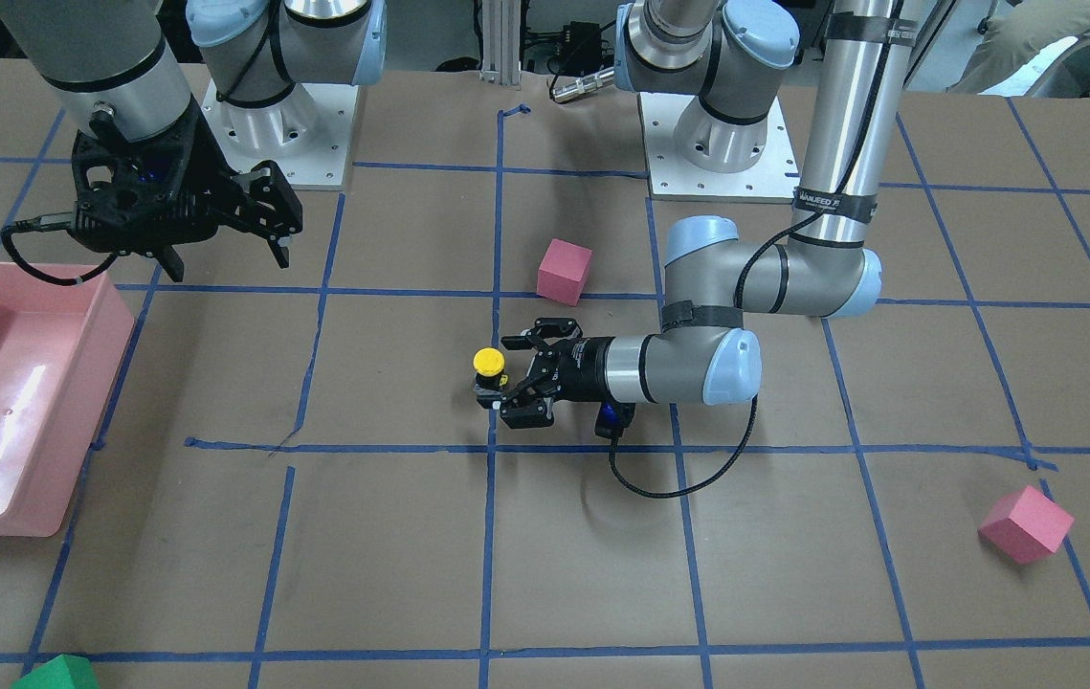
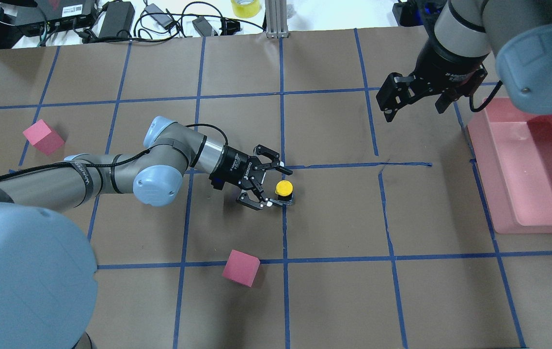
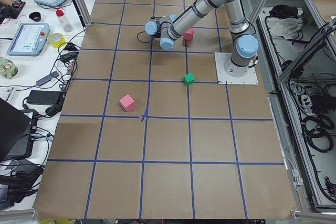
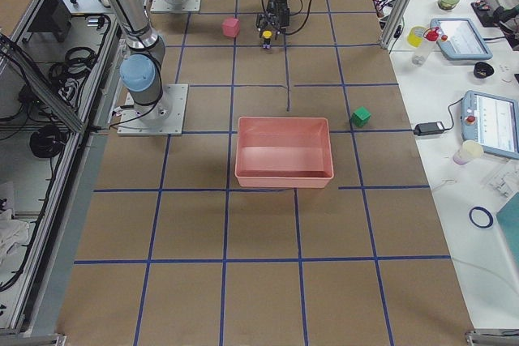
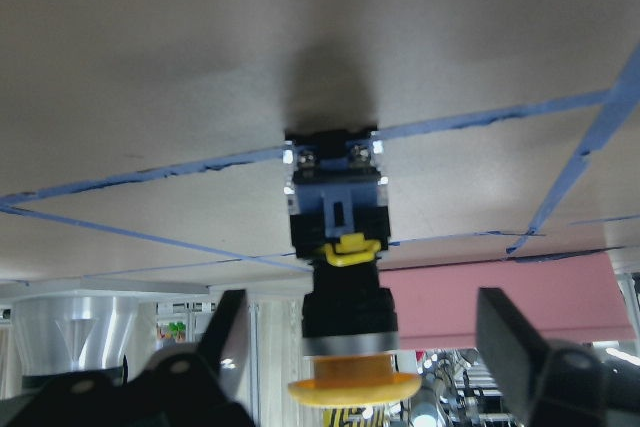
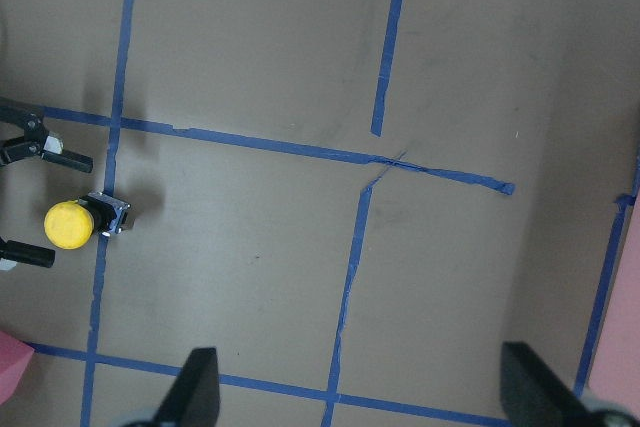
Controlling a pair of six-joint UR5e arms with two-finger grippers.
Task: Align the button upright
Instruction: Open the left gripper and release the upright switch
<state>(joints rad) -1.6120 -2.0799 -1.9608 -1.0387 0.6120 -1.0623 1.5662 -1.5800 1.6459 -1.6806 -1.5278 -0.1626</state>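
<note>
The button point(image 2: 284, 188) stands upright on the brown table on a blue tape line, yellow cap on top, black body and grey base below. It also shows in the front view point(image 1: 488, 364) and the right wrist view point(image 6: 72, 224). My left gripper point(image 2: 278, 188) lies level just above the table, open, one finger on each side of the button. In the left wrist view the button point(image 5: 340, 267) sits between the fingers point(image 5: 510, 342) with a gap on both sides. My right gripper point(image 2: 414, 109) hangs open and empty near the pink bin.
A pink bin point(image 2: 496, 194) stands at the table's right side. One pink cube point(image 2: 240, 267) lies near the robot behind the left gripper, another point(image 2: 43, 137) at the far left. A green cube point(image 1: 56, 673) sits at the far table edge.
</note>
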